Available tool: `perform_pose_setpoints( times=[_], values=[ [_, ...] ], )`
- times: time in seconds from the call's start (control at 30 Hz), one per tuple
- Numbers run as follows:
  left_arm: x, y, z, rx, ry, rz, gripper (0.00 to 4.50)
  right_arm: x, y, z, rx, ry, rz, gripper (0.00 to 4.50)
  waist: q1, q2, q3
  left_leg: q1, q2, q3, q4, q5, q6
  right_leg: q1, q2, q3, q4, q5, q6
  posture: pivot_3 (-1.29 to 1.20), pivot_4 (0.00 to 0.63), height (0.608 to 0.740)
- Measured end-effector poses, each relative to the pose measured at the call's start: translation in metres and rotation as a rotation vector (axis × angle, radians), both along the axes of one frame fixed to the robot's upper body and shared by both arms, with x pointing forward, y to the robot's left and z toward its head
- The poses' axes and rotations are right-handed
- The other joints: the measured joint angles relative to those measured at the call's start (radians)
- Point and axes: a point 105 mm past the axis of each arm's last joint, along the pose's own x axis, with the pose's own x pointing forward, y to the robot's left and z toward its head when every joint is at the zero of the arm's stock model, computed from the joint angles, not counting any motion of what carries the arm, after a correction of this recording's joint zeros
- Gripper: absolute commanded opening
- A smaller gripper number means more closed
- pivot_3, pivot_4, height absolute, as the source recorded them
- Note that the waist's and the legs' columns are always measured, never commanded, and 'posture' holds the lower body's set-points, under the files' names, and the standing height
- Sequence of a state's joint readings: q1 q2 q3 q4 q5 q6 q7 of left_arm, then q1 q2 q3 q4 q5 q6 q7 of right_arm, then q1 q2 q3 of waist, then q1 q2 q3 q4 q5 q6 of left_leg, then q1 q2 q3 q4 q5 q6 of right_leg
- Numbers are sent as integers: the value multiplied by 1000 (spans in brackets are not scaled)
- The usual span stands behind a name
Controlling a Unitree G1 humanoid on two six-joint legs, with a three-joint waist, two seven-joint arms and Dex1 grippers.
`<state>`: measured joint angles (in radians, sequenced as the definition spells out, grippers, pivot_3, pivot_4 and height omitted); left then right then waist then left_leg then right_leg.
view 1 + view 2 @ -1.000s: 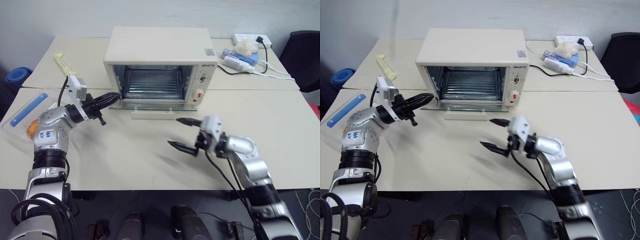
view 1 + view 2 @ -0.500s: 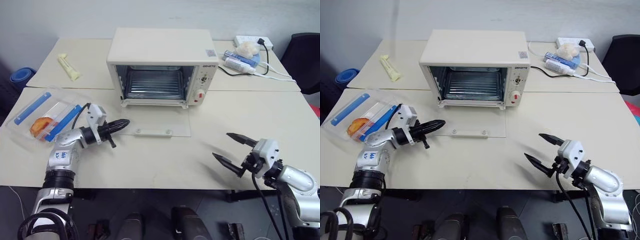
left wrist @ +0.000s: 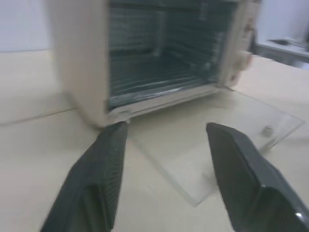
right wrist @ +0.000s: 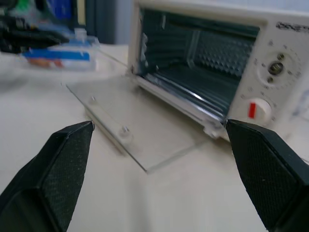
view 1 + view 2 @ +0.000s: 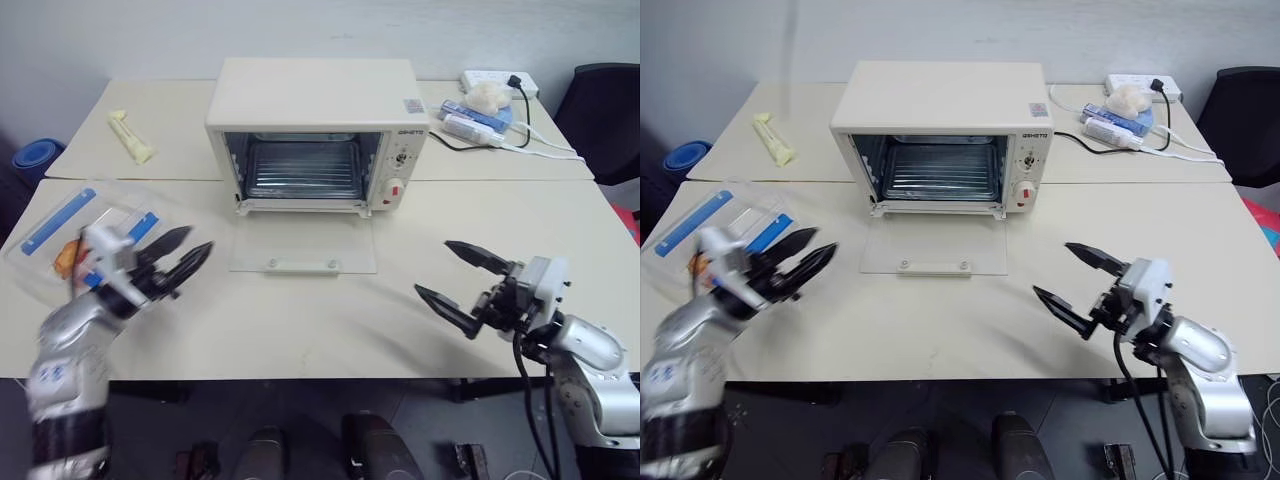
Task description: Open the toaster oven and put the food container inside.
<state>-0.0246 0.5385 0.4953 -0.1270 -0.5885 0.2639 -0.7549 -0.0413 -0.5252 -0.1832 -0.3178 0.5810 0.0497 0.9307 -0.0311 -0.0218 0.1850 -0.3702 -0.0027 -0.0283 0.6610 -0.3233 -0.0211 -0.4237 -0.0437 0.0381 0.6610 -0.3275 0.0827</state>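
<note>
The cream-white toaster oven (image 5: 310,100) stands at the middle back of the table, its glass door (image 5: 305,247) lying flat and open toward me, the wire rack showing inside. The food container (image 5: 70,225), clear with blue strips and orange food, lies at the left. My left gripper (image 5: 192,244) hovers open just right of the container, empty, and hides the container's near right corner. In the left wrist view its fingers (image 3: 106,164) are spread, pointing at the oven (image 3: 159,63). My right gripper (image 5: 440,270) hangs open and empty at the front right, aimed at the door (image 4: 140,125).
A pale wrapped bar (image 5: 130,135) lies at the back left. A power strip, tubes and cables (image 5: 490,100) crowd the back right corner. A black chair (image 5: 610,110) stands at the right. A seam between two tables runs behind the oven's front.
The oven door has dropped flat. My left gripper has pulled back left from the door toward the container and has opened. The right gripper drew away to the front right.
</note>
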Motion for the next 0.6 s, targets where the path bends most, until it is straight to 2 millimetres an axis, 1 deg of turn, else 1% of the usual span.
perform_pose_setpoints(
  times=[0.03, 0.07, 0.1, 0.17, 0.23, 0.33, 0.37, 0.43, 0.5, 0.57, 0.6],
  values=[
    [-13, 14, -6, -11, 27, 72, 3853, -2, 10, 3, 12, -6, 47, 4500, 3, 0, 0, -1, 0, 0, 0, 0, 0, 0, 0, 0, -1, 0, 0, 0, 150, 740],
    [-17, 18, -8, -19, 35, 97, 4158, -3, 13, 4, 17, -10, 62, 4500, 6, 0, 0, -1, 0, 0, 1, 0, 1, 1, -1, 0, -1, 0, 0, 0, 150, 740],
    [-29, 30, -8, -40, 35, 166, 4403, -4, 22, 7, 19, -22, 103, 4500, 9, 0, 0, -1, 0, -2, 2, -1, 2, 2, -1, -1, -2, 0, 0, 0, 150, 740],
    [-45, 47, -10, -85, 31, 277, 4464, -6, 35, 11, 18, -53, 163, 4500, 12, 0, 0, 3, -1, -3, 2, -3, 4, 7, -2, -3, -6, 0, 0, 0, 150, 740],
    [-65, 69, -16, -128, 41, 420, 4464, -9, 45, 11, 2, -76, 218, 4500, 15, 0, 0, 6, -1, -5, 2, -4, 5, 13, -2, -5, -8, 0, 0, 0, 150, 740],
    [-82, 89, -27, -175, 75, 543, 4464, -9, 51, 11, -13, -99, 251, 4500, 26, 0, 0, 8, -1, -6, 1, -4, 5, 14, -2, -5, -9, 0, 0, 0, 150, 740],
    [-88, 94, -30, -221, 99, 569, 4464, -8, 54, 9, -22, -98, 269, 4500, 26, -1, 0, 8, -1, -6, 1, -4, 5, 14, -2, -5, -9, 0, 0, 0, 150, 740],
    [-91, 100, -34, -301, 156, 614, 4464, -5, 54, 7, -35, -92, 280, 4500, 30, -1, 0, 8, -1, -6, 1, -4, 5, 15, -3, -5, -8, 0, 0, 0, 150, 740],
    [-89, 109, -32, -325, 198, 665, 4464, -2, 53, 7, -37, -92, 280, 4500, 31, -1, 0, 8, -1, -7, 1, -4, 5, 15, -3, -6, -8, 0, 0, 0, 150, 740],
    [-79, 116, -19, -334, 247, 688, 4464, -1, 53, 9, -42, -101, 282, 4500, 32, -1, 0, 8, -1, -8, 1, -4, 5, 15, -2, -7, -8, 0, 0, 0, 150, 740],
    [-72, 117, -8, -348, 265, 681, 4464, 0, 53, 11, -46, -109, 284, 4500, 30, -1, 0, 8, -1, -8, 1, -4, 5, 15, -2, -7, -8, 0, 0, 0, 150, 740]
  ],
)
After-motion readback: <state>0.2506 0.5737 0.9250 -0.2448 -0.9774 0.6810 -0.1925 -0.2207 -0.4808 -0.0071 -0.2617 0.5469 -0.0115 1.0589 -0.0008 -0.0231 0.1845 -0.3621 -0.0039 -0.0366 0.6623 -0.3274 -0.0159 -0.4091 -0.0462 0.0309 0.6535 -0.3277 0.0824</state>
